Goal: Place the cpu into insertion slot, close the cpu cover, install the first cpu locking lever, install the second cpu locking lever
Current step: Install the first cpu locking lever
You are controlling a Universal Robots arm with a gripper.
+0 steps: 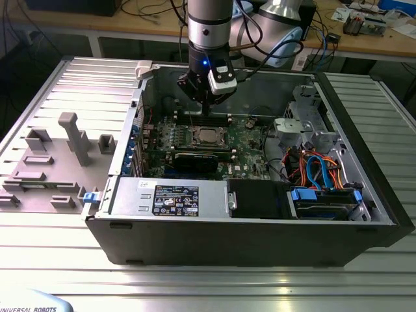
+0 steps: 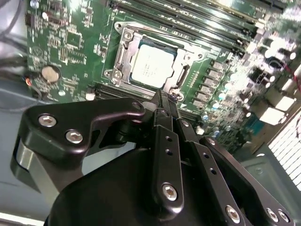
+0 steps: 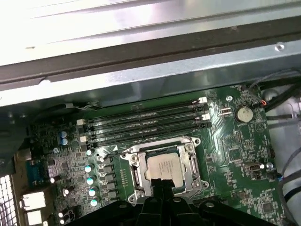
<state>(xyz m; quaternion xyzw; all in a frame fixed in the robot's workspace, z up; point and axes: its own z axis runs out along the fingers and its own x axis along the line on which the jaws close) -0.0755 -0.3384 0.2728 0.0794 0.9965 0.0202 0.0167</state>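
Note:
The cpu (image 2: 153, 66) lies flat in the insertion slot (image 2: 123, 34), its silver top showing through the window of the cpu cover (image 2: 188, 51), which lies down around it. In the first wrist view the cpu (image 3: 163, 167) sits inside the cover frame (image 3: 194, 165). My gripper (image 2: 164, 97) is shut, its thin black fingers pressed together with the tips in the air above the cpu and its socket. They pinch no lever. In the exterior view the gripper (image 1: 207, 119) hangs inside the case above the cpu (image 1: 208, 136).
Long memory slots (image 3: 146, 120) run beside the socket. A black graphics card (image 1: 195, 159) lies in front of it. The case walls (image 1: 214, 240), a power supply (image 1: 172, 198) and drive cables (image 1: 318, 169) surround the board. A grey fixture (image 1: 75, 140) stands at the exterior view's left.

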